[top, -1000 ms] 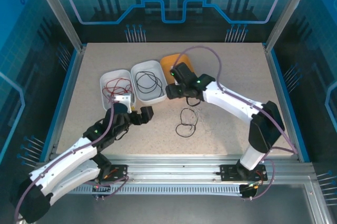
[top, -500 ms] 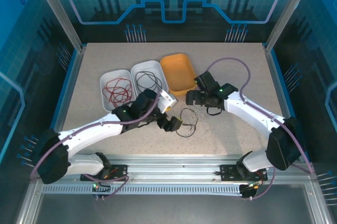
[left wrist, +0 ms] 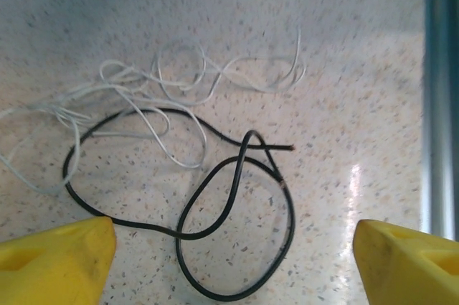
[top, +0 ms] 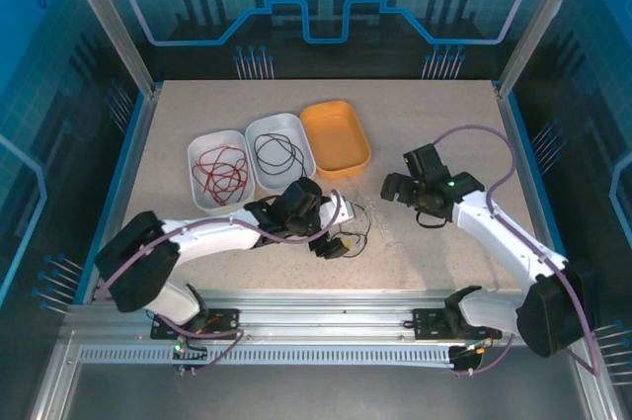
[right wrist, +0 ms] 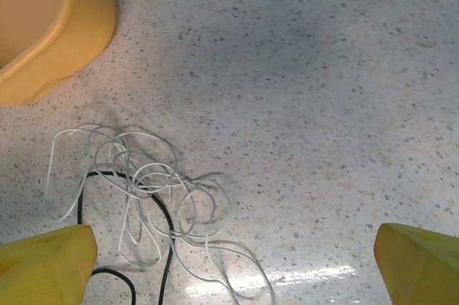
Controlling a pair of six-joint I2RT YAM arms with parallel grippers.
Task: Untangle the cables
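Note:
On the table lie loose cables: a black cable [top: 359, 235] looped over itself and a tangle of whitish cables [top: 374, 214] just beyond it. My left gripper [top: 332, 245] hovers low over the black loop [left wrist: 236, 189], its yellow fingers [left wrist: 54, 262] wide apart, open, holding nothing. The whitish cables [left wrist: 183, 98] lie past the loop and partly across it. My right gripper [top: 397, 189] is open to the right of the tangle, above bare table. In its wrist view the whitish tangle [right wrist: 173, 233] crosses the black cable [right wrist: 166, 217] at lower left.
Three trays stand at the back left: a white tray [top: 197, 193] with red cables [top: 219, 171], a white tray [top: 302, 175] with a black cable [top: 276, 151], and an orange tray [top: 336, 138], its corner in the right wrist view [right wrist: 43, 25]. The table's metal edge [left wrist: 439, 90] runs close by.
My left arm swung from the red-cable tray rightward and down over the black cable on the table. My right arm pulled away from the orange tray to the right, its jaws widening.

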